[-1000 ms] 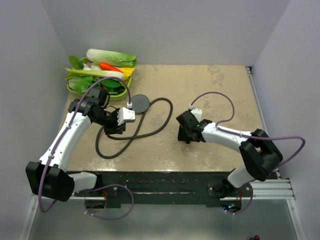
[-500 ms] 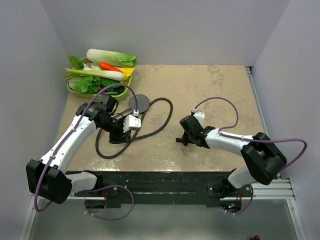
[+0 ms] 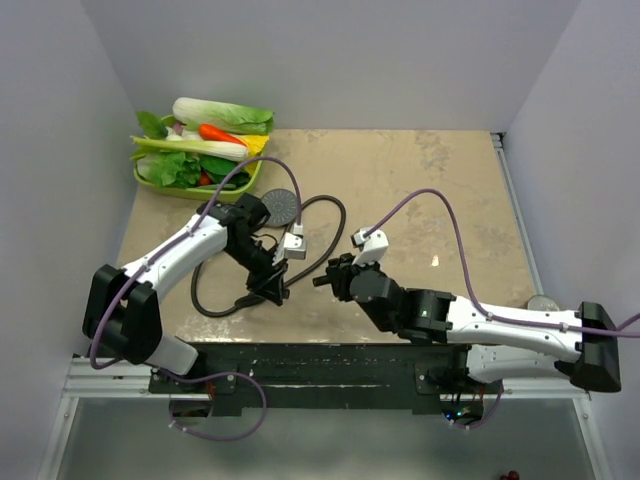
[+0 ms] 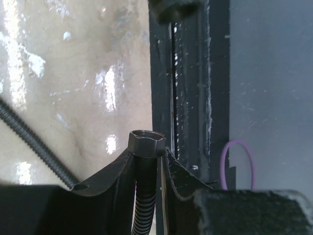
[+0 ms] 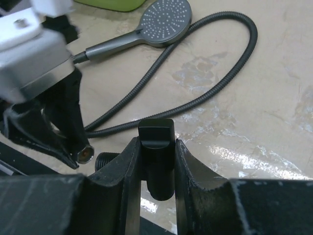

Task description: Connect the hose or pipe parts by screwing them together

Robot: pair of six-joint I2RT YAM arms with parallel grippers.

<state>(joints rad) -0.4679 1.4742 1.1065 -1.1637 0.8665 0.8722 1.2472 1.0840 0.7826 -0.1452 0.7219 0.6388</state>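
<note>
Our left claw (image 4: 148,157) is clamped on the end nut (image 4: 146,143) of the hose (image 4: 143,210). The right claw (image 5: 156,146) pinches a black threaded fitting (image 5: 156,133). Both have just swung together at the near edge of the tabletop (image 3: 430,180) (nut and thread are still several centimetres apart), so we judge that screwing can soon begin. The shower head (image 5: 165,20) lies farther back, and pale walls (image 3: 300,60) surround everything.
</note>
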